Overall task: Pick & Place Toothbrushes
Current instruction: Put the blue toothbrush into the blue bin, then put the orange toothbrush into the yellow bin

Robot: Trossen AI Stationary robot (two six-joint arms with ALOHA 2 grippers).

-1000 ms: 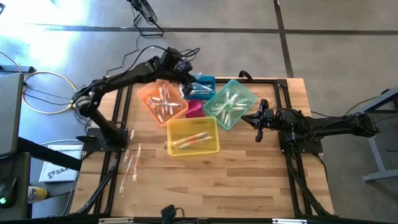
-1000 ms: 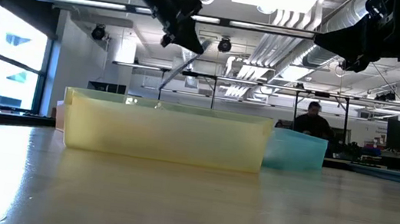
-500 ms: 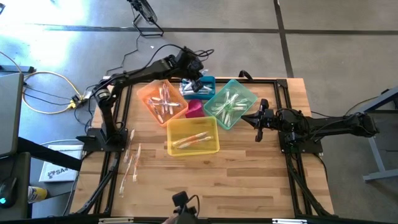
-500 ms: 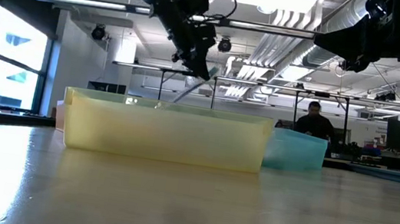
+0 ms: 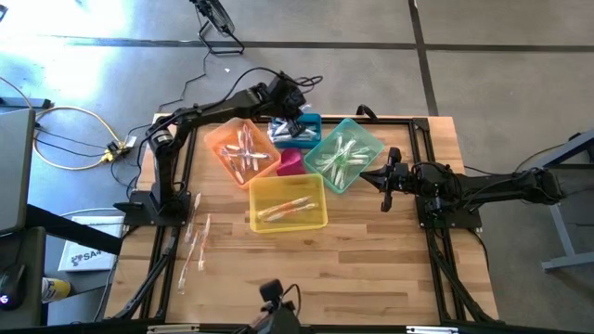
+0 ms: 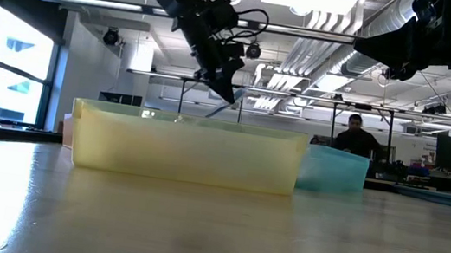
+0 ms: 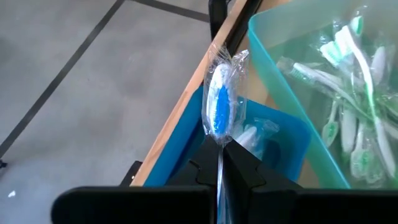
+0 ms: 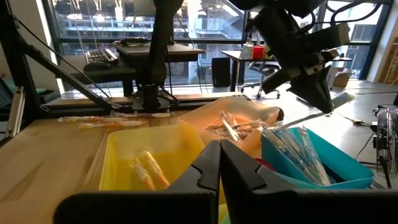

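From above, the left pincer (image 5: pixel 295 111) hangs over the blue bin (image 5: pixel 299 129), between orange bin (image 5: pixel 243 151) and teal bin (image 5: pixel 343 154); loose toothbrushes (image 5: pixel 193 243) lie on the bench (image 5: pixel 371 260). Level, the translucent yellow bin (image 6: pixel 188 148) blocks the others. Left wrist: closed fingers pinch a crinkly-wrapped blue toothbrush (image 7: pixel 219 107). Right wrist: the right pincer (image 8: pixel 220 163) is shut, empty.

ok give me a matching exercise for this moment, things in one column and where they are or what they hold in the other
Things:
1. left gripper
2. right gripper
3. yellow bin
4. teal bin

Places or states:
A. holds green-accented toothbrushes
B. fingers shut on a blue toothbrush, above the blue bin
C. fingers shut on nothing, waiting beside the teal bin
D. holds orange-accented toothbrushes, nearest the table's front edge of all the bins

Pairs: 1-B, 2-C, 3-D, 4-A
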